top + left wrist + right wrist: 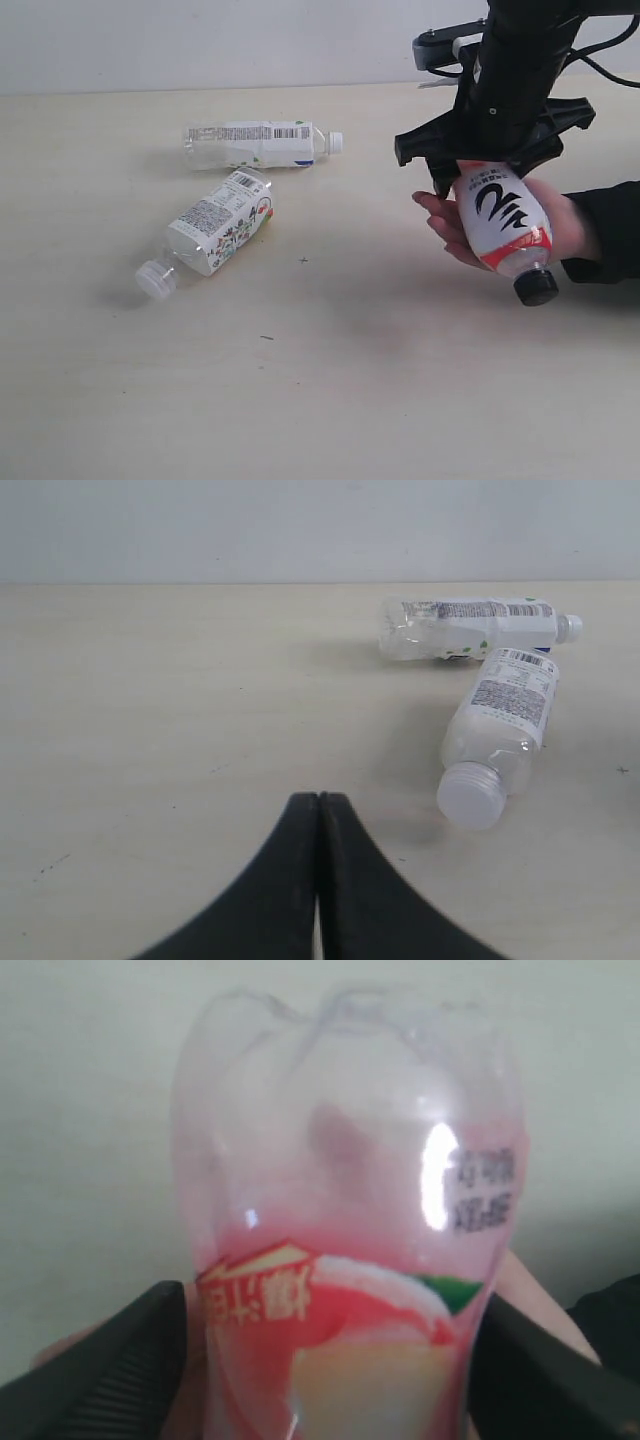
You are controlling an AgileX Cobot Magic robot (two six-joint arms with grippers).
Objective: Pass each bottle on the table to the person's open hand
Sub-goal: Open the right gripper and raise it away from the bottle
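Right tool (335,1370) first: its two jaws stand spread, one on each side of the pink-and-white bottle (502,222), right up against the clear base end. From my wrist camera I honestly can't tell if they're pinching the plastic or just sitting beside it, so I won't call it either way.

The bottle hangs tilted under the tool, black cap (536,287) pointing down and toward me. Its body lies across the person's open hand (565,228), which is cupped palm-up directly below the tool, black sleeve (610,230) trailing off to the outside. I'd say that's the whole point of the pose: holding it by the base leaves the long side free to settle into the palm. My guess is the handover is at the let-go stage. The risk I see is the bottle rolling off cap-first if the hand doesn't close on it.

My left tool (318,875) is pressed fully shut with nothing in it, parked low over the worktop (350,380).

Out ahead of that left tool, two more bottles lie on their sides near each other: a white-capped one (255,145) farther off and a nearer one (222,222) with its cap end toward me. Both are waiting their turn. I don't see any fourth bottle.
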